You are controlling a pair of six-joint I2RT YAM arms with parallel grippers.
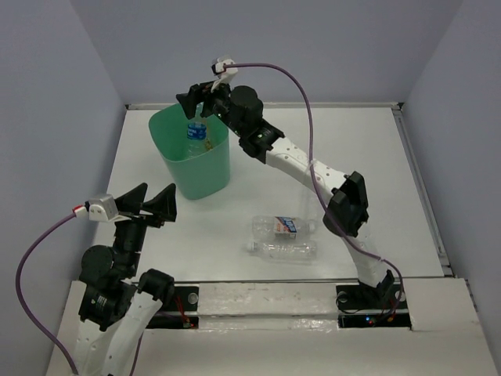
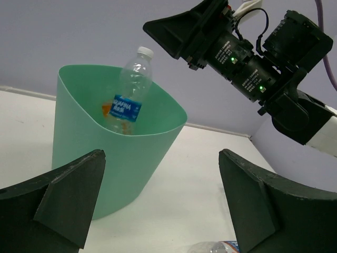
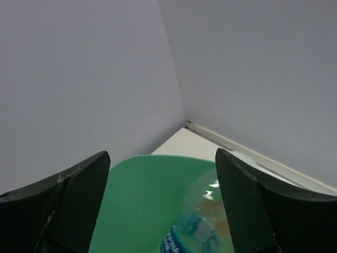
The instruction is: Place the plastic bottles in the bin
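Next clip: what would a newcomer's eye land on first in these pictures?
The mint-green bin at the far left of the table, a blue-labelled bottle tilted inside with its cap above the rim, the right gripper open over it. Next, a blue-and-red-labelled bottle and a bare clear bottle lying close together mid-table; the left gripper hovers open, empty.

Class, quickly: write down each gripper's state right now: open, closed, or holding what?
Left gripper: open, holding nothing.
Right gripper: open above the bin, not gripping the bottle beneath it.

This is a robotics test cell. Bare grey walls (image 1: 313,47) box in a white table (image 1: 368,141). Two cabled robot arms (image 1: 297,160) are bolted at its near edge.
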